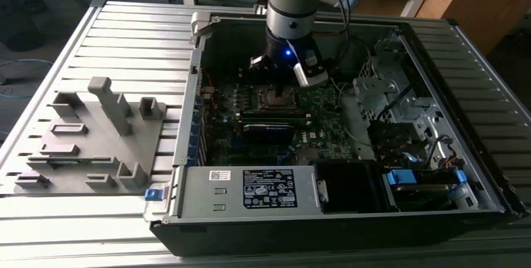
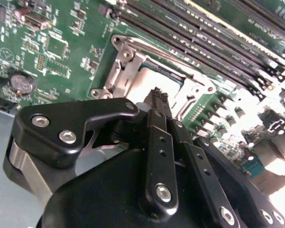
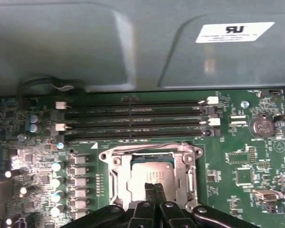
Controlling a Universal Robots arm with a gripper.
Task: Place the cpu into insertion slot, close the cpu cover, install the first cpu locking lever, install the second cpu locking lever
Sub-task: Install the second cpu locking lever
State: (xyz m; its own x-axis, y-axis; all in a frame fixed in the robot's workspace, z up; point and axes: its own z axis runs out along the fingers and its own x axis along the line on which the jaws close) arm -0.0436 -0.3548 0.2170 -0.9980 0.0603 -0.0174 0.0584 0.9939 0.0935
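Note:
The cpu (image 3: pixel 151 170), a dull silvery square, lies in the insertion slot (image 1: pixel 274 97) on the green motherboard. The cpu cover (image 3: pixel 118 176), a silvery frame, lies flat around it, with the chip showing through its window in both wrist views. A thin wire lever (image 3: pixel 147 144) runs along the socket's edge nearest the memory slots; I cannot tell whether it is latched. My gripper (image 3: pixel 154 187) is shut, its two black fingers pressed together with nothing between them. Its tips (image 2: pixel 156 93) hang right over the cpu (image 2: pixel 154 77) near the cover's edge (image 2: pixel 126 64). The arm's wrist (image 1: pixel 290 50) stands over the socket.
Long black memory slots (image 3: pixel 133 118) run beside the socket, and a row of capacitors (image 3: pixel 57 185) flanks it. A coin battery (image 3: pixel 262 126) sits on the board. The case's walls (image 1: pixel 195 94) ring the board, with the power supply (image 1: pixel 265 187) and drive cage (image 1: pixel 398 100). A grey fixture (image 1: pixel 91 137) lies at the exterior view's left.

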